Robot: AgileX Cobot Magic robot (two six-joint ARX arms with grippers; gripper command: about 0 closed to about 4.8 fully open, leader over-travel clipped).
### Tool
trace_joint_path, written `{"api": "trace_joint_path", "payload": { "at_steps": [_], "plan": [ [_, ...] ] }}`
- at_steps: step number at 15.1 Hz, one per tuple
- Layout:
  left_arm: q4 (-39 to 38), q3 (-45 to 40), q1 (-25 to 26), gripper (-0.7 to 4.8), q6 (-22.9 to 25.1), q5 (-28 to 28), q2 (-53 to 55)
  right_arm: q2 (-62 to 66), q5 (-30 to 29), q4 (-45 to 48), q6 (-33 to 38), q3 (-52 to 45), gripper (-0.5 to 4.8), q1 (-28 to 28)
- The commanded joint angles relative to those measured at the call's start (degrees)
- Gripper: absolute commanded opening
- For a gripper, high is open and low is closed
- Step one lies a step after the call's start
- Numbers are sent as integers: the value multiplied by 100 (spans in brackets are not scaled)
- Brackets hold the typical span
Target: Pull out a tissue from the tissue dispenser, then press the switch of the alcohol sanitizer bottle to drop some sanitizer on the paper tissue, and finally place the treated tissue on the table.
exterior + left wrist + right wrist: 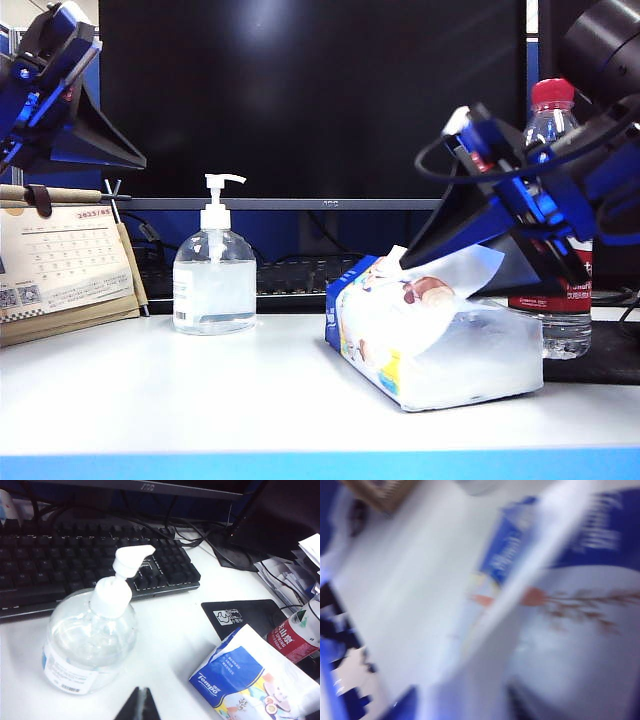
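Tissue rises as a white sheet from the top slot of the tissue dispenser, which lies on the white surface at about 4 o'clock in the exterior view. Its upper end reaches the right hand, whose dark fingers stand over the pack; they are about half open and closing, but whether they grip the sheet cannot be told. In the blurred right wrist view the tissue crosses the printed dispenser as a pale diagonal band running between two dark shapes at the frame edge. Alcohol sanitizer bottle stands upright at about 9 o'clock from the pack, well apart from it, with the switch on top. Left hand hangs at 10 o'clock, holding nothing; in the left wrist view its fingers meet in a point beside the bottle, with its switch clear of them.
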Motion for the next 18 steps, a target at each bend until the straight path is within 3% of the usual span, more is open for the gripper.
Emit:
{"api": "trace_joint_path", "payload": {
  "at_steps": [1,6,11,14,18],
  "plan": [
    [76,17,0,-5,26,39,-20,-20,376,157,-197,9,63,4],
    [120,17,0,-5,28,24,-17,-17,476,238,-195,7,-1,4],
    [118,17,2,-5,28,26,-17,232,468,319,-140,7,0,4],
    [116,17,2,-5,28,26,-17,566,83,713,155,7,27,4],
    [111,15,2,-5,28,22,-17,570,-195,1040,295,9,-1,4]
  ]
}}
